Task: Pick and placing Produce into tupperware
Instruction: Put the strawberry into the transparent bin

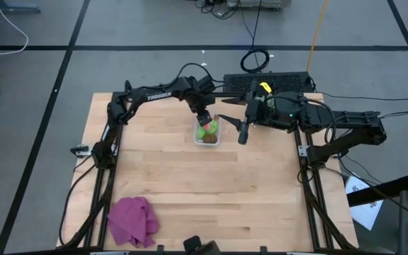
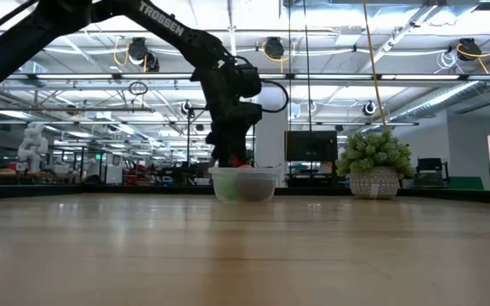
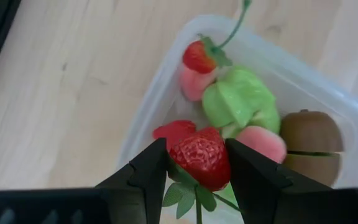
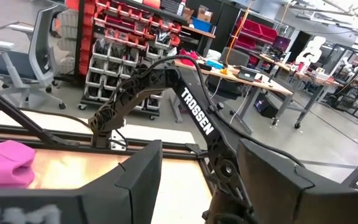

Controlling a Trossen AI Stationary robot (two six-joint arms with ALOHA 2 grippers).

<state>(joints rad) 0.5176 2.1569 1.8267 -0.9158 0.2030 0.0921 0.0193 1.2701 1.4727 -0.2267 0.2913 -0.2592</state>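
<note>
The clear tupperware (image 1: pixel 207 134) sits on the table near its far edge; it shows too in the low view (image 2: pixel 244 184) and the left wrist view (image 3: pixel 166 93). Inside lie a light green piece (image 3: pixel 238 99), a brown kiwi (image 3: pixel 311 140), pink pieces and a stemmed strawberry (image 3: pixel 199 57). My left gripper (image 3: pixel 197 163) hangs over the tupperware, shut on another strawberry (image 3: pixel 202 158). My right gripper (image 4: pixel 199 180) is open, raised to the right of the tupperware (image 1: pixel 244 132). My left gripper pinches the red strawberry by its two sides (image 3: pixel 180 155) between the two fingers, coming from above and pointing down. The strawberry is lifted clear, just above the pieces in the tupperware, with its green leaves (image 3: pixel 188 194) toward the wrist.
A purple cloth (image 1: pixel 133 222) lies at the table's near left. A spiky potted plant (image 2: pixel 374 167) stands at the far edge. A dark keyboard-like bar (image 1: pixel 268 83) lies beyond the far edge. Bare wood stretches across the middle of the table (image 1: pixel 211 191).
</note>
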